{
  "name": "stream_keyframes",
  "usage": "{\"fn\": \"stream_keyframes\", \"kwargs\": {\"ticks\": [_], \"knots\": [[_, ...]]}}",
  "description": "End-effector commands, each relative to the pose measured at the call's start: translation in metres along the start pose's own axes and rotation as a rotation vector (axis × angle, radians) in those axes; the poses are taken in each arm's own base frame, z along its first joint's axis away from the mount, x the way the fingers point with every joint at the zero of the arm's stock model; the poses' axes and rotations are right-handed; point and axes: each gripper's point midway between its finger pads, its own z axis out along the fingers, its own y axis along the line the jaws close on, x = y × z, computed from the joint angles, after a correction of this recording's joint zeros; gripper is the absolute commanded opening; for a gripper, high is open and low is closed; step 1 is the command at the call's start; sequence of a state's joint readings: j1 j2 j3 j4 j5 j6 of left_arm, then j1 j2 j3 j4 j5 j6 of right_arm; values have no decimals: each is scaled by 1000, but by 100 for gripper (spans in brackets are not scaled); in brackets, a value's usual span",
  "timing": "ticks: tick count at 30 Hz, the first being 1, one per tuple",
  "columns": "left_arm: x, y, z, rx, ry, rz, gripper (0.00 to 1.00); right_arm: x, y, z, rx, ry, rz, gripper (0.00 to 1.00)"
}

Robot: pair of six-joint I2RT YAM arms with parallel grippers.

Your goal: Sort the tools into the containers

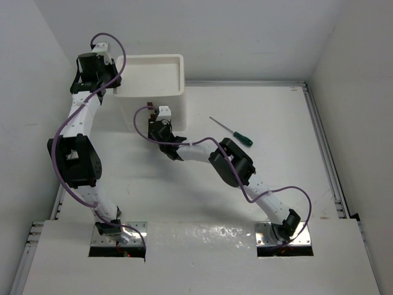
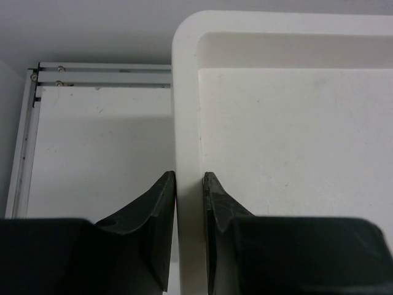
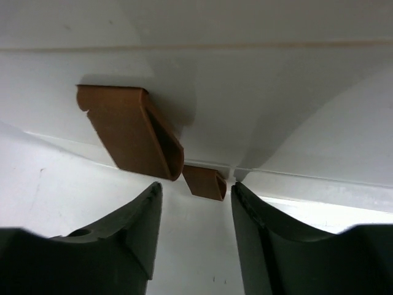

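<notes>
A white table (image 1: 276, 184) fills this small booth. From it rise plain matte walls: a left wall (image 1: 24, 92), a far wall (image 1: 245, 37) and a right wall (image 1: 362, 92). A thin metal rail (image 1: 325, 153) runs along the table's right edge. Across its near edge lies a white panel (image 1: 202, 264) with two rectangular cut-outs, catching soft overhead glare.

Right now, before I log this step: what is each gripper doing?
Left gripper: shut on the white container's rim.
Right gripper: open, empty, facing the brown drawer tabs.
</notes>
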State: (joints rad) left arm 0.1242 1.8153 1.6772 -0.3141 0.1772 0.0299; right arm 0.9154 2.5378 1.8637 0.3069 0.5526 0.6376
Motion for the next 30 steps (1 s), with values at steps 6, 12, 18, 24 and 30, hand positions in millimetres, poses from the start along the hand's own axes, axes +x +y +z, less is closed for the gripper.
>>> {"fn": "stream_keyframes", "kwargs": {"ticks": [6,12,18,24,30], "knots": [[99,-13,4,83,321,-79,0,-54,-16,12,112,-150,53,32],[100,-14,4,96,326,-68,0,-62,-32,26,121,-139,87,13],[99,-14,5,95,327,-65,0,-62,-23,29,47,-138,38,0],[98,-11,6,74,324,-76,0,-63,-2,-10,-127,-120,-33,0],[89,-9,7,58,298,-83,0,-58,21,-77,-294,-115,-61,0]]}}
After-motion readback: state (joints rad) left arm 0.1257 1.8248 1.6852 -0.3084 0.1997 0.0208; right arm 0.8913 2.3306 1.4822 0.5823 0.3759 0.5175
